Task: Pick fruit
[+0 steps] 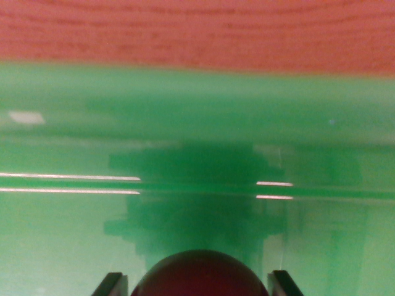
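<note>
A dark red fruit (199, 276) is sitting between the two black fingertips (111, 285) of the pincer (196, 285), low in the wrist view. Only the rounded top of it is showing; the rest is falling below the picture's edge. The tips are standing one on each side of it, close to its flanks, but whether they are pressing on it or merely flanking it I cannot tell, since the contact points are lying out of sight. So the pincer is looking closed around the fruit, with the grip itself unproven.

Ahead of the pincer a glossy green surface (197, 123) is spreading across nearly the whole view, likely a tray or bin. Bright reflected streaks are running across it, and a dark blocky shadow is falling just beyond the fruit, which suggests the pincer is hanging close above that surface. Farther ahead still, beyond the green edge, a reddish wood-grain table (197, 31) is showing.

My judgement: the fruit is being straddled centrally so that both fingers are meeting it evenly, keeping a round thing from rolling sideways out of the hold.
</note>
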You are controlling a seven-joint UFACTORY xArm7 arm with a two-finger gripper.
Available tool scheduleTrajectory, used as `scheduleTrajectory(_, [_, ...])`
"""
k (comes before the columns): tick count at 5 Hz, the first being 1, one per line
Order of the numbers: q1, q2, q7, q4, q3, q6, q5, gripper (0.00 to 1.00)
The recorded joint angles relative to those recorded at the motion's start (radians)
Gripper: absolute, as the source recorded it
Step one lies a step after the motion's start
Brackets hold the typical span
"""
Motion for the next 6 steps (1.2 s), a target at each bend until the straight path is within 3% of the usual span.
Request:
scheduleTrajectory(3, [-0.0003,-0.01,-0.001,0.022,0.001,0.032,0.001,1.0])
scheduleTrajectory(4, [-0.0006,-0.022,-0.003,0.047,0.001,0.069,0.0022,1.0])
scheduleTrajectory(5, [-0.0006,-0.022,-0.003,0.047,0.001,0.069,0.0022,1.0])
scheduleTrajectory(6, [-0.001,-0.035,-0.004,0.074,0.002,0.109,0.0034,1.0])
